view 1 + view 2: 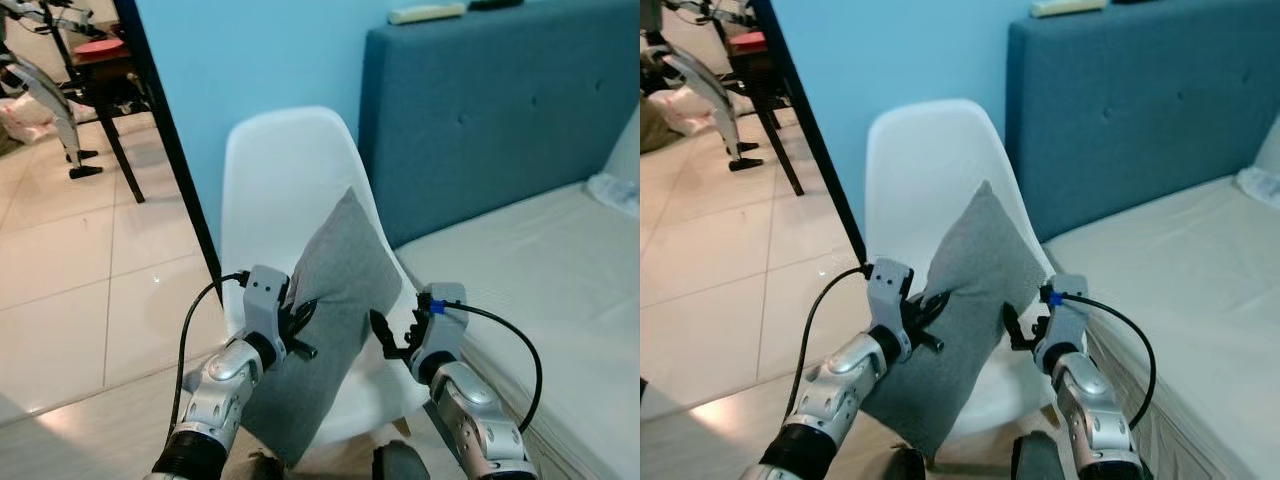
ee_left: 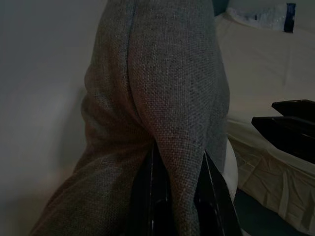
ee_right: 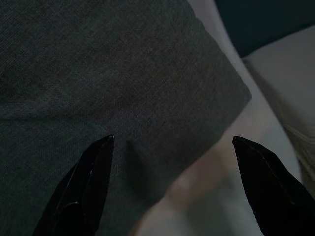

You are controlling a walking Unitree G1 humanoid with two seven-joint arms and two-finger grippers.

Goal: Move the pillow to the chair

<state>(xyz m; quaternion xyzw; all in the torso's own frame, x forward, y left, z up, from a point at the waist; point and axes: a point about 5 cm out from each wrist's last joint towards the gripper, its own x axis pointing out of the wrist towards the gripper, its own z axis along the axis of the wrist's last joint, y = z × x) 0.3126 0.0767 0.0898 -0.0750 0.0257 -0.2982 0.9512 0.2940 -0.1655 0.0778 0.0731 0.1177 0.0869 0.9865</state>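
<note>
A grey woven pillow (image 1: 335,310) hangs tilted in front of the white plastic chair (image 1: 280,170), its lower end past the front of the seat. My left gripper (image 1: 300,322) is shut on the pillow's left edge; in the left wrist view a fold of the pillow (image 2: 167,108) is pinched between the black fingers (image 2: 150,196). My right gripper (image 1: 385,335) hovers open at the pillow's right side, over the seat. In the right wrist view its fingertips (image 3: 98,157) stand wide apart in front of the pillow (image 3: 113,78), holding nothing.
A bed with a cream sheet (image 1: 540,270) and a blue padded headboard (image 1: 500,110) stands right of the chair. A black door frame (image 1: 165,140) runs down at the left. Tiled floor (image 1: 70,260) and dark table legs (image 1: 120,150) lie beyond it.
</note>
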